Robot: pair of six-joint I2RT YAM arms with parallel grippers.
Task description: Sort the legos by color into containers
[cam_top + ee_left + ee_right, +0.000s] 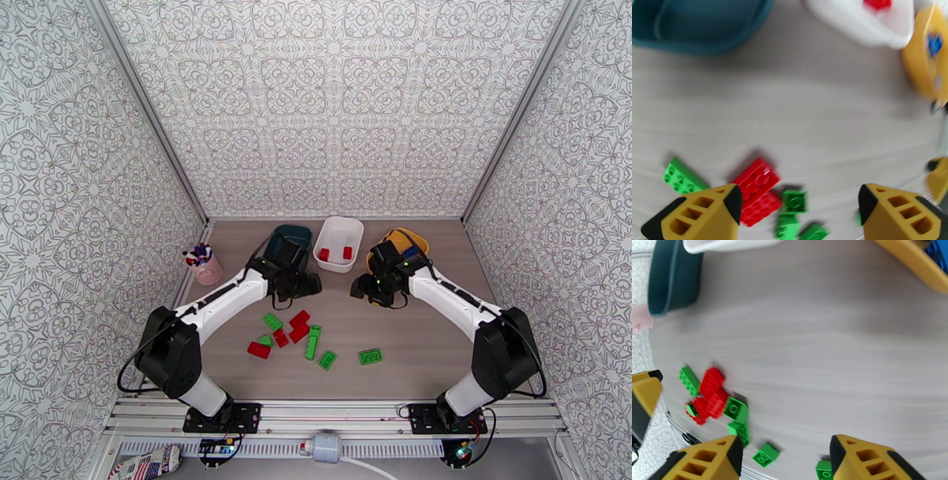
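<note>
Red and green legos lie loose on the table: a red pair [299, 325], a red one [258, 350], green ones [272, 321], [314, 341], [327, 360], [370, 356]. At the back stand three containers: a teal tray [294, 234], a white tray [340, 229] holding two red bricks [324, 254], and a yellow tray [407, 237] with a blue brick [411, 252]. My left gripper [304, 284] hovers open and empty above the red brick [756, 183]. My right gripper [367, 288] is open and empty too, over bare table in front of the yellow tray [916, 259], the red bricks [711, 392] off to its left.
A pink cup of pens [207, 268] stands at the left edge of the table. Patterned walls close in the left, back and right sides. Bare wood lies between the trays and the brick cluster, and on the right half of the table.
</note>
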